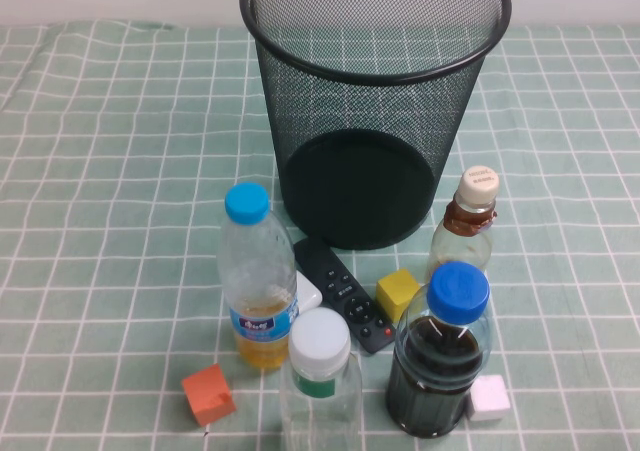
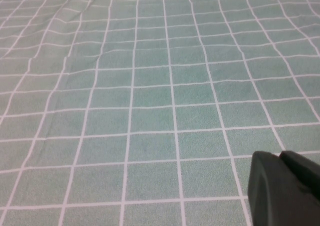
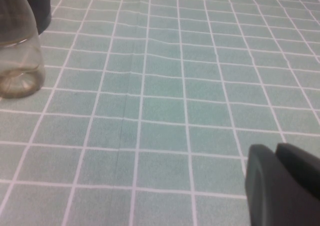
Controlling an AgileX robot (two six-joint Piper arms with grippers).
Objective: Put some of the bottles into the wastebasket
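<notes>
The black wire-mesh wastebasket (image 1: 375,101) stands upright at the back centre of the table. The clear bottle with white cap and green neck band (image 1: 320,381) stands at the front centre. The smaller cream-capped bottle with brown neck (image 1: 466,226) stands right of the wastebasket. Neither arm shows in the high view. My left gripper (image 2: 280,157) is shut and empty over bare checked cloth. My right gripper (image 3: 276,149) is shut and empty over the cloth. A clear bottle's lower part (image 3: 17,60) and the wastebasket's base (image 3: 37,5) lie well away from it.
A light-blue-capped bottle with yellow liquid (image 1: 255,276) and a dark-blue-capped bottle with dark liquid (image 1: 442,356) stand at the front. A black remote (image 1: 345,293), a yellow cube (image 1: 398,293), an orange cube (image 1: 208,394) and a white cube (image 1: 489,398) lie among them.
</notes>
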